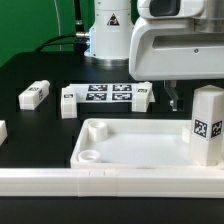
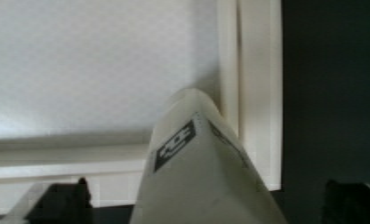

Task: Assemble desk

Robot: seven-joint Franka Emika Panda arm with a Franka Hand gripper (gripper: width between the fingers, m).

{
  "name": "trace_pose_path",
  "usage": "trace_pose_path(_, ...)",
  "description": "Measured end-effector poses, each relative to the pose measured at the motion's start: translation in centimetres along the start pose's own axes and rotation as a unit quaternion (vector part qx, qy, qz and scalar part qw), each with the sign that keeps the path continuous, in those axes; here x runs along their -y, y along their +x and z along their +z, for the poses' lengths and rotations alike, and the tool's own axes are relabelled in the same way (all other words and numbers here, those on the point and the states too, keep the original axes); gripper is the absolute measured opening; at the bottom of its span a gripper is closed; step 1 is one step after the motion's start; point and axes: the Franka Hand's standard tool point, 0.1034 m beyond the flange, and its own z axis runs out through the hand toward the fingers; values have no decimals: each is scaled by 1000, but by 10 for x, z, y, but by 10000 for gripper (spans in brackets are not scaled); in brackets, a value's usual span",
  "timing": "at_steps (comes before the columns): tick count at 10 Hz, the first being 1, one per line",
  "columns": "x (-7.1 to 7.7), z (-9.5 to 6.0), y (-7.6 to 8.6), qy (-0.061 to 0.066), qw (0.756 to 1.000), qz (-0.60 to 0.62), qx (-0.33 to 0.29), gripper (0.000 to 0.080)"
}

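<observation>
The white tray-like tabletop [image 1: 130, 140] lies near the front rail, with a round socket showing at its near corner on the exterior view's left. A white square leg [image 1: 208, 125] with a tag stands upright at the tray's corner on the exterior view's right. My gripper [image 1: 180, 98] hovers just behind and above that leg. In the wrist view the leg [image 2: 200, 165] rises between my two dark fingertips [image 2: 57, 203], which stand well apart on either side and touch nothing. The tray's floor [image 2: 93, 70] and rim [image 2: 256, 60] lie below. The gripper is open and empty.
Two loose white legs [image 1: 35, 94] [image 1: 68, 103] lie on the black table on the exterior view's left, and another white part [image 1: 2, 130] shows at the left edge. The marker board [image 1: 110, 93] lies behind the tray. A long white border rail [image 1: 100, 185] runs along the front.
</observation>
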Motion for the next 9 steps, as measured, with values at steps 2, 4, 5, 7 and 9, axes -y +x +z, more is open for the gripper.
trace_pose_path(2,1,-2,0,-6,998,-69,-2,649)
trace_pose_path(4,1,-2,0,-7,991,-131,-2,649)
trace_pose_path(5,1,-2,0,-7,987,-160,-2,649)
trace_pose_path(7,0,-1,0,-6,985,-171,-1,538)
trace_pose_path(9,0,0,0,-6,986,-165,0,403)
